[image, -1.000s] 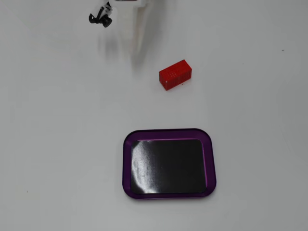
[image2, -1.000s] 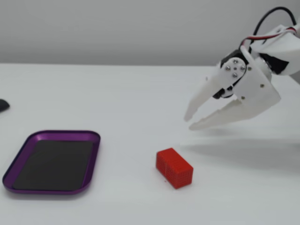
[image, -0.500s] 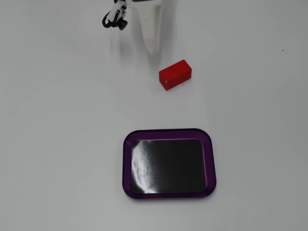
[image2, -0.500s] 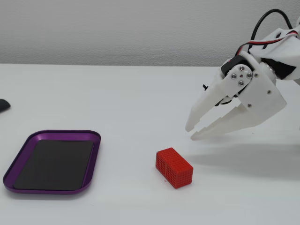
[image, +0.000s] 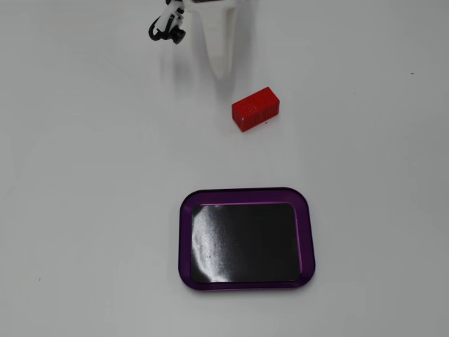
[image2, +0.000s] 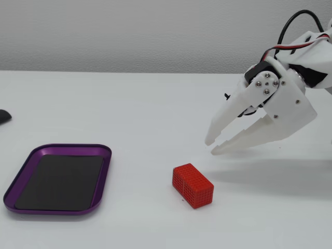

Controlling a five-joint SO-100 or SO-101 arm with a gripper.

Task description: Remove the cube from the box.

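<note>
In the side fixed view, nearest the camera, the cube (image2: 192, 185) lies flat on the bare white table (image2: 135, 104), well clear of the box (image2: 58, 177), which sits off to the left with nothing on its black bottom. So the cube is already out, and the task looks done or nearly so.

The cube looks like a small, rigid plastic block, probably light. Its faces carry a fine grid texture that should give fingers some bite, so slipping seems unlikely. The sensible hold would be across its two long sides at mid-length, where the span is narrow and the faces are flat and parallel.

Farther back and to the right, the gripper (image2: 211, 146) hangs above the table, its white fingers slightly apart and holding nothing, tips pointing down toward the cube but not touching it.

In the fixed view from above, the cube (image: 255, 109) sits beyond the box (image: 245, 239), near the finger (image: 222, 67) at the top edge.
</note>
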